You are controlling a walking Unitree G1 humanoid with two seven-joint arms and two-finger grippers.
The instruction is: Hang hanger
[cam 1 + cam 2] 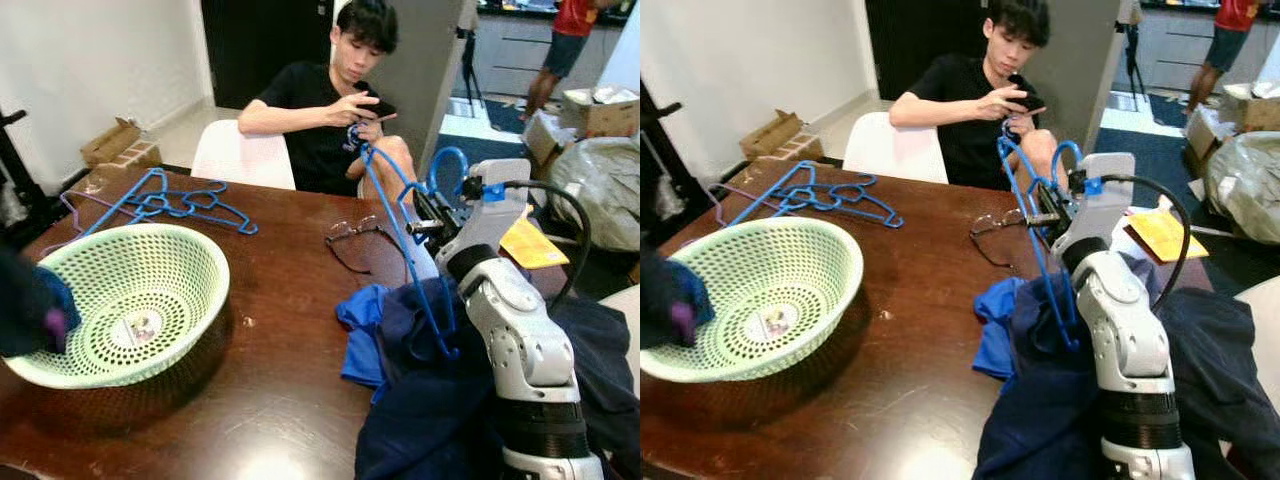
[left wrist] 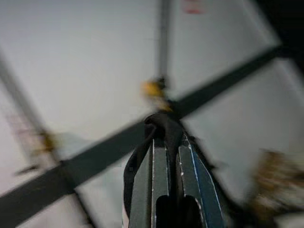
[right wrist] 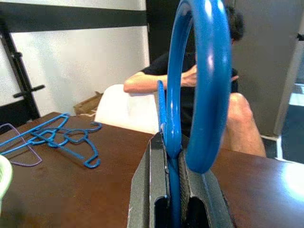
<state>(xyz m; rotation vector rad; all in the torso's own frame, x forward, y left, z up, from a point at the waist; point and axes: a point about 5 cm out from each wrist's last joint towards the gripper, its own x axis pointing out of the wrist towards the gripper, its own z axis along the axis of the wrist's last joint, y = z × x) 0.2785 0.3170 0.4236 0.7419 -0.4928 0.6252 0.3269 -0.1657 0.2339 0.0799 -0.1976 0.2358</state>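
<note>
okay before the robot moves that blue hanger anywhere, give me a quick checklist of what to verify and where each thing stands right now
1. Right gripper shut on the blue hanger: ok.
2. Hook above the fingers, free: ok.
3. Hanger's lower end clear of the dark blue clothes: ok, it hangs above them.
4. Person clear of the hanger: not ok, seated right behind it.
5. Glasses clear of the hanger: cannot tell.
6. Left gripper idle: not ok, it is moving.

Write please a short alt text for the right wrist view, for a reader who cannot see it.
The right pincer is shut on a blue hanger, its hook curving up in front. Behind it, more hangers lie on a dark wooden table, and a seated person is beyond.
</note>
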